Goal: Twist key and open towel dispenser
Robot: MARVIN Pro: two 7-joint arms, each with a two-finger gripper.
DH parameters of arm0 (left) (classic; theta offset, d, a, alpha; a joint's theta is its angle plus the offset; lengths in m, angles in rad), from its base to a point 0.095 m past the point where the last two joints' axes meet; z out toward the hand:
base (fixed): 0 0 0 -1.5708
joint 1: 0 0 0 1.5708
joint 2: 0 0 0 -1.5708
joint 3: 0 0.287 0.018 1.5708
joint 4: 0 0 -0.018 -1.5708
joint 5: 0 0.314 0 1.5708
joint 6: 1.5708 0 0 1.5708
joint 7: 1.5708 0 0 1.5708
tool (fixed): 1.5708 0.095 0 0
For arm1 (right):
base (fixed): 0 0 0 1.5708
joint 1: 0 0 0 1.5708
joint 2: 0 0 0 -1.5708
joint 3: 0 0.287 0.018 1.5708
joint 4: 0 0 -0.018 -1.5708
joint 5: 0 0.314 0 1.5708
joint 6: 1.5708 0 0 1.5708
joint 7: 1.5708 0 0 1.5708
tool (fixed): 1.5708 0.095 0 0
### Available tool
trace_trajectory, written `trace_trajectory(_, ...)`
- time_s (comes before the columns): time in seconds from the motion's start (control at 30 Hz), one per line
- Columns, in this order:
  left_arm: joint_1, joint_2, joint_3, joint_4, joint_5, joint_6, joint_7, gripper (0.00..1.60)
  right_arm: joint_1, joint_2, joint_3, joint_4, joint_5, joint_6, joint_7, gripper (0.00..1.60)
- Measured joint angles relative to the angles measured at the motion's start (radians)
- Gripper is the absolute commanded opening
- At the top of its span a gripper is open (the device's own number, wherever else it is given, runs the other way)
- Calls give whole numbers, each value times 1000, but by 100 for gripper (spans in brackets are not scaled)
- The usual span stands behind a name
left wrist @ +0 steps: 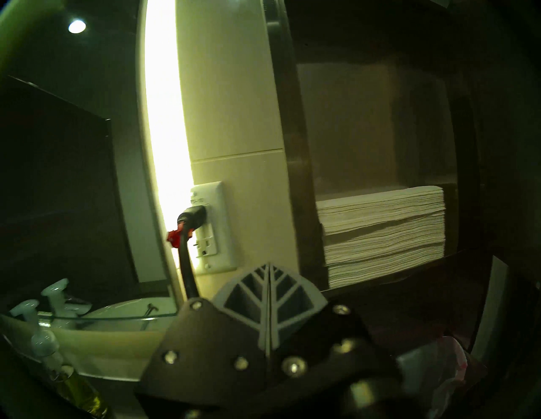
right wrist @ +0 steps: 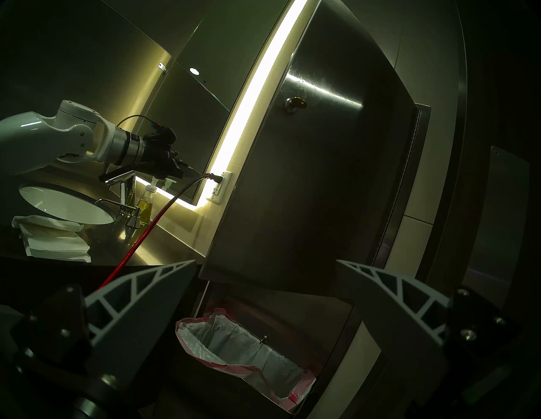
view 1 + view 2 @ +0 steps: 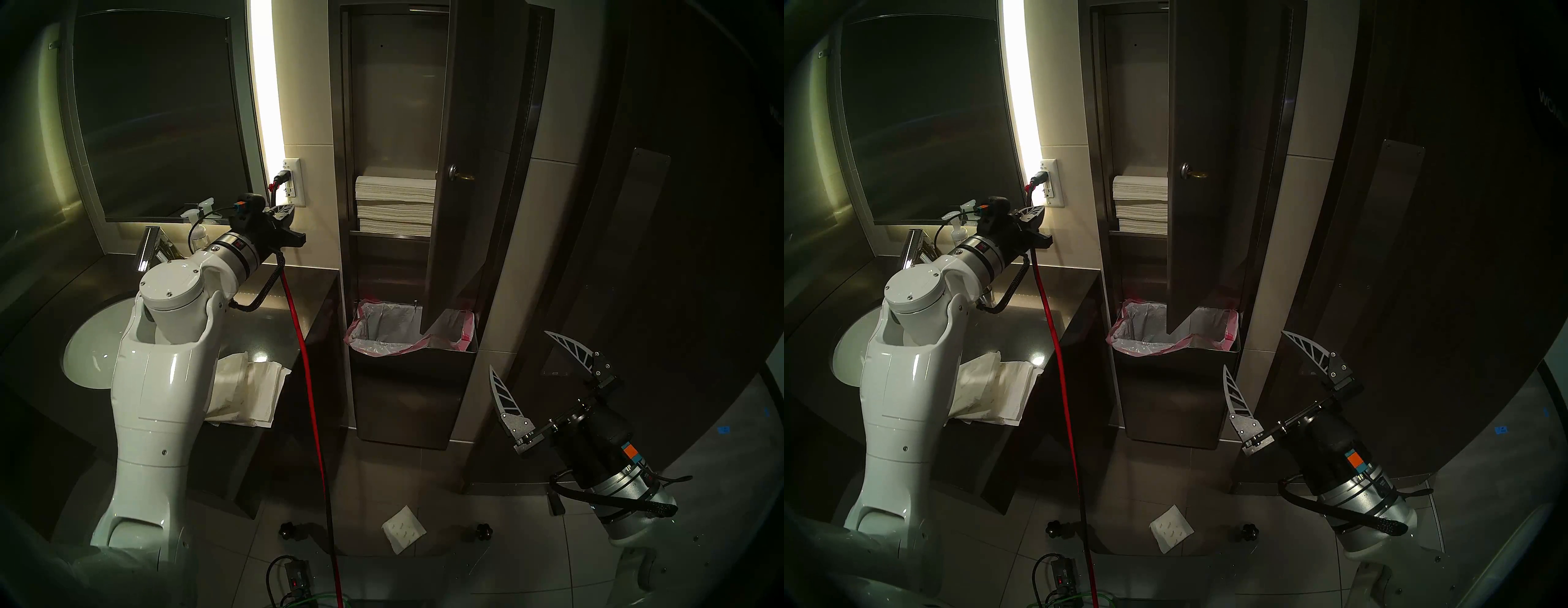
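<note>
Key [image 3: 464, 177] sits in the round lock on the door [image 3: 458, 170], centre-right of the head view; towel dispenser [image 3: 384, 127] door hangs swung out, towel stack [image 3: 395, 204] exposed (task looks basically done). Left gripper [image 3: 285, 211] pinched shut, empty, mid-left near the wall outlet [image 3: 292, 182]. Right gripper [image 3: 539, 373] spread wide, empty, lower right. Risks: the free door could drift back, or the left arm could snag the red cable [image 3: 305, 382] running from the outlet. Dark counter [image 3: 297, 297], sink [image 3: 93, 348], lined bin [image 3: 407, 335] below, tiled floor, dim room.
</note>
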Motion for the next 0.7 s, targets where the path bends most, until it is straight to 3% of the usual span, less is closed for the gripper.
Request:
trace_trajectory(0.4,126,-46,12,-182,68,108,136,0,-1,0,0,0,0,1,0,160)
trace_trajectory(0.7,175,-67,32,-272,99,201,192,0,-1,0,0,0,0,3,0,160)
